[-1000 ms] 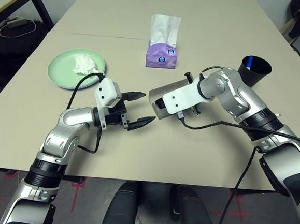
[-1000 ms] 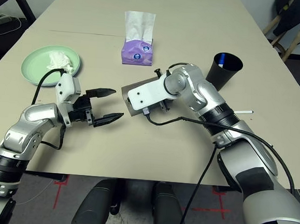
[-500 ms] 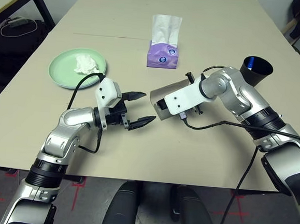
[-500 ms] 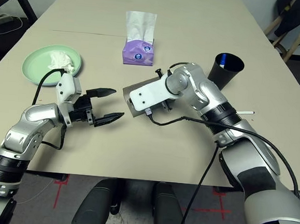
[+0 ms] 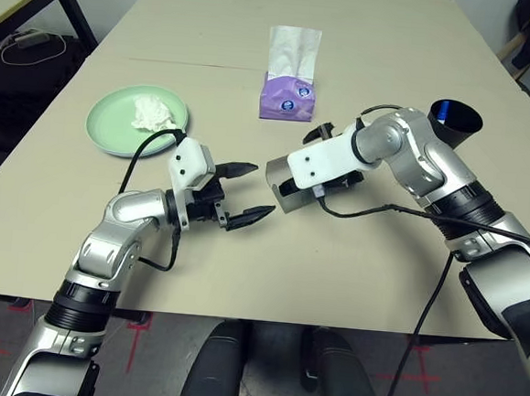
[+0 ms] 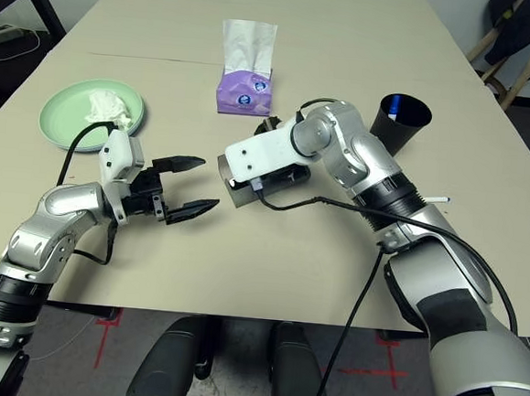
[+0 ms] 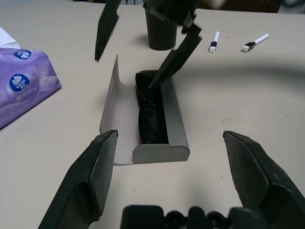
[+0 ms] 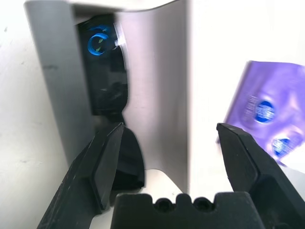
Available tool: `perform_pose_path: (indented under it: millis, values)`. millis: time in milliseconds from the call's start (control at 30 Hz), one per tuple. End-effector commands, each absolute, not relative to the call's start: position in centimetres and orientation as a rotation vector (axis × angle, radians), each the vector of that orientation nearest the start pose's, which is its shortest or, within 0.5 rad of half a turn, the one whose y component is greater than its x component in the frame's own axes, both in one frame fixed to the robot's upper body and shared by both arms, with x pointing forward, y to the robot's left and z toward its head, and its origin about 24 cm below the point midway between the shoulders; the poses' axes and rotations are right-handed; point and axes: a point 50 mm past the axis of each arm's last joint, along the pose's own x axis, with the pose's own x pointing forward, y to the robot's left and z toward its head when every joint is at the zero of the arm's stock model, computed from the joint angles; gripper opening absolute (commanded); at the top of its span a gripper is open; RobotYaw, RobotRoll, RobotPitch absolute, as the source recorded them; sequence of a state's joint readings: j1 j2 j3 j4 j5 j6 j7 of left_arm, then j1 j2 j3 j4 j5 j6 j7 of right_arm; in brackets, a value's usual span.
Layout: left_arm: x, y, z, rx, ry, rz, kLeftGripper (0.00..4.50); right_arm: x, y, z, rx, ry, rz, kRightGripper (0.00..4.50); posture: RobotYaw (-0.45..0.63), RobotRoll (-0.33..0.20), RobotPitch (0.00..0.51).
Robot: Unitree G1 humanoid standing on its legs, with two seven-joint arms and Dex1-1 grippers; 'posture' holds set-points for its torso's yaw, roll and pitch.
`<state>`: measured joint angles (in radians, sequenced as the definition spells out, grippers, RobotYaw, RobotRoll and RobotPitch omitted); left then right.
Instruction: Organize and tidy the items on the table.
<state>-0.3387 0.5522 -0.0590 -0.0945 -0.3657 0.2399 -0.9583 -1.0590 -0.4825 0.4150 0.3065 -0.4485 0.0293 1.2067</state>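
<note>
The left wrist view shows the sunglasses [image 7: 151, 114] inside the open case [image 7: 143, 119] (head views hide them); both grippers, left [image 5: 245, 194] and right [image 7: 143, 45], gape empty.

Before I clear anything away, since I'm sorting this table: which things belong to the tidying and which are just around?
Belong: grey oblong glasses case, black sunglasses, green round plate, crumpled white tissue, black cup, white pens.
Around: purple tissue box.
</note>
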Motion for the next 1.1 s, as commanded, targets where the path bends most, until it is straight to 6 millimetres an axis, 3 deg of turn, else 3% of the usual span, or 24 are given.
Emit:
perform_pose_path:
  millis: [33,100,233,367,533,700,967,1100]
  values:
    - [28.4,17.1,13.7,0.263,-0.022,-1.065,4.50,33.9,-10.6,23.9,-1.137,0.007,1.167,4.46,0.07,0.000,0.111]
    - [28.5,17.3,13.6,0.260,-0.023,-1.059,4.50,33.1,-11.4,23.4,-0.980,-0.050,1.197,4.46,0.06,0.000,0.111]
    - [29.2,17.8,13.7,0.233,-0.052,-1.033,4.50,31.7,-13.3,20.5,-0.451,-0.035,1.114,4.46,0.03,0.000,0.110]
    - [29.5,18.4,13.6,0.220,-0.073,-1.050,4.50,30.8,-14.1,18.8,-0.203,-0.108,0.997,4.46,-0.01,0.000,0.110]
    - [30.0,18.5,13.3,0.270,-0.096,-1.064,4.50,30.0,-16.1,15.9,-0.138,-0.161,0.848,4.46,-0.02,0.000,0.117]
    - [30.2,18.6,13.1,0.266,-0.103,-1.061,4.50,29.6,-17.7,14.3,-0.124,-0.187,0.779,4.46,0.00,0.000,0.126]
    - [29.8,19.0,12.8,0.247,-0.105,-1.013,4.50,29.1,-21.5,11.4,-0.257,-0.138,0.835,4.46,0.04,0.000,0.136]
    - [29.8,19.1,12.8,0.241,-0.107,-1.001,4.50,29.1,-22.0,11.0,-0.255,-0.124,0.849,4.46,0.04,0.000,0.137]
